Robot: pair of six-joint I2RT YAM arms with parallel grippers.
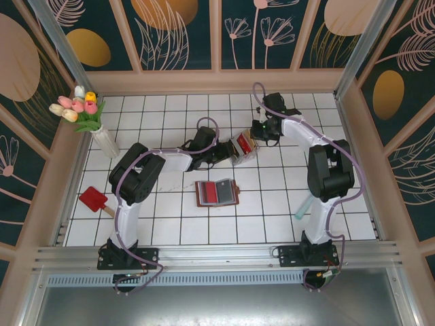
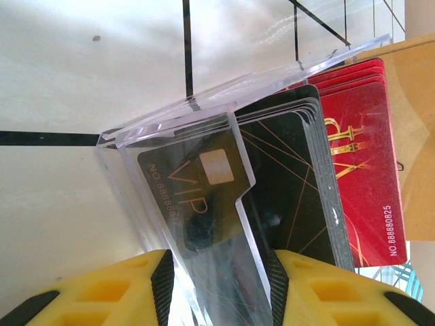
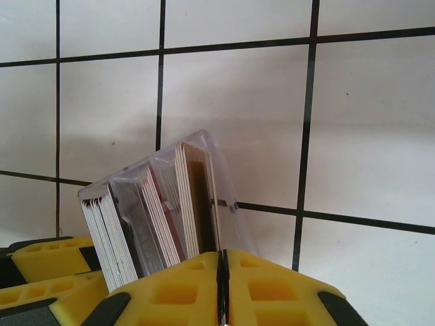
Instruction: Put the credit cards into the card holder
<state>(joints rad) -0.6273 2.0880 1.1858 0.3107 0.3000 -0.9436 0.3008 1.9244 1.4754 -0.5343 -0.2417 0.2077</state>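
Credit cards (image 3: 163,210) are standing in the clear tray (image 2: 204,109) my left gripper (image 2: 224,288) is clamped on mid-tabletop (image 1: 272,217), right gripper (image 3: 221,278) pinched together at their edges, wallet (image 1: 215,192) open toward the near edge.

White-and-black arms (image 1: 126,219), purple cables (image 1: 206,120), yellow fingers (image 2: 88,293)

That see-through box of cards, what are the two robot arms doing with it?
The left claw grips a clear box packed with black and red credit cards and holds it tilted. The right claw is squeezed shut right at the cards' edges. It may be pinching one, but I can't tell. The brown card holder lies open on the white table, apart from both claws.
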